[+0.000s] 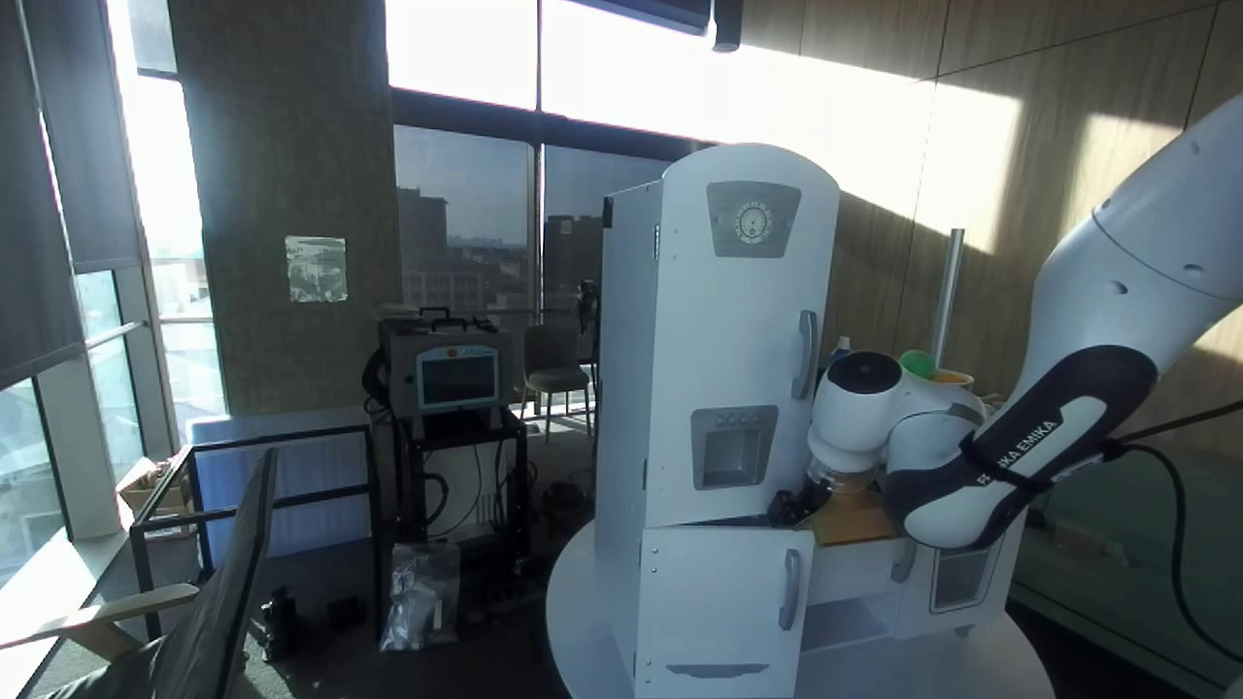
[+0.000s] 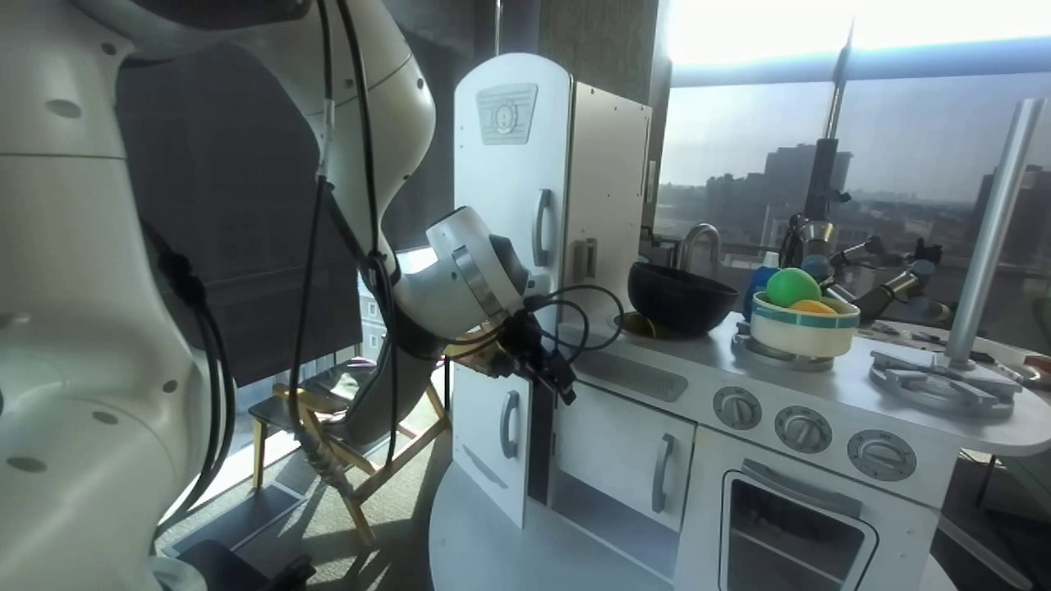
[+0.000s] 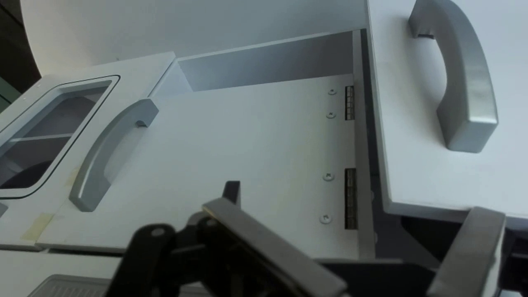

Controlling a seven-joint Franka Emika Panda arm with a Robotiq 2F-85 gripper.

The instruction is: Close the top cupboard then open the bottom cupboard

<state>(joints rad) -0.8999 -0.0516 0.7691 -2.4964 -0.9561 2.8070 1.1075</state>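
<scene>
The top cupboard's tall arched white door, with its grey panel and round mark, shows in both exterior views (image 1: pixel 738 340) (image 2: pixel 501 172) and looks shut. The bottom cupboard's short white door (image 1: pixel 719 612) stands ajar, with a dark gap along its handle side in an exterior view (image 2: pixel 488 447). Its corner and grey handle fill the right of the wrist view (image 3: pixel 412 165). My gripper (image 1: pixel 798 507) is at the top handle-side corner of this door, also in an exterior view (image 2: pixel 558 382). Its fingers are apart in the wrist view (image 3: pixel 387 270), one overlapping the door's edge. I cannot tell if it touches.
A neighbouring white cupboard door (image 2: pixel 624 460) with a grey handle is beside the bottom cupboard. An oven (image 2: pixel 796 533) stands beyond it. The counter above holds a black bowl (image 2: pixel 681 300), a pot (image 2: pixel 805 332) with a green ball, and a metal pole (image 2: pixel 993 230).
</scene>
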